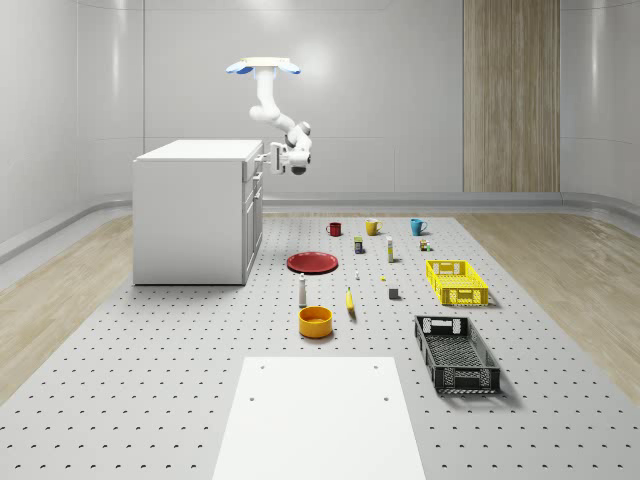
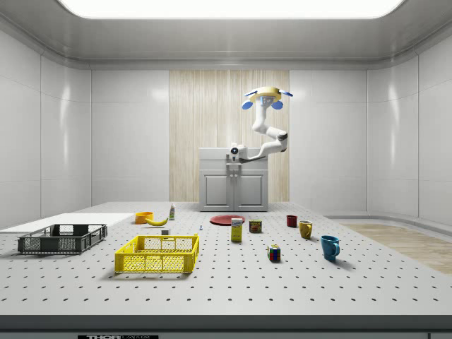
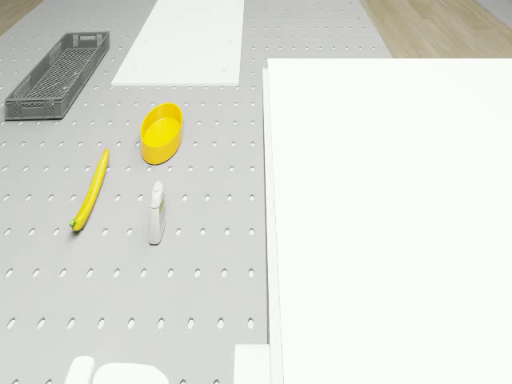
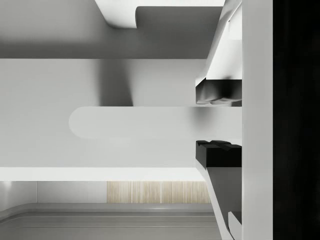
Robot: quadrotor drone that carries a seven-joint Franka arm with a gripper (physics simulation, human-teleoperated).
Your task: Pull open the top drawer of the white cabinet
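Observation:
The white cabinet (image 1: 190, 215) stands at the whole-scene view's left, and its top fills much of the drone view (image 3: 392, 224). The drone (image 1: 263, 67) hovers above and just in front of the cabinet's drawer side (image 2: 265, 94). Its arm bends down to the top drawer (image 1: 255, 162). My gripper (image 1: 272, 158) is level with that drawer front (image 2: 234, 154). In the wrist view the gripper (image 4: 217, 122) straddles the rounded handle bar (image 4: 130, 122). One dark pad (image 4: 217, 92) sits on each side of the bar, pressed close against it. The drawer front looks about flush with the cabinet.
On the pegboard floor in front of the cabinet lie a red plate (image 1: 312, 262), a white bottle (image 1: 302, 290), a banana (image 1: 350, 300) and a yellow bowl (image 1: 315, 321). Farther right are a yellow crate (image 1: 457, 282), a black crate (image 1: 456, 353) and three mugs (image 1: 372, 227).

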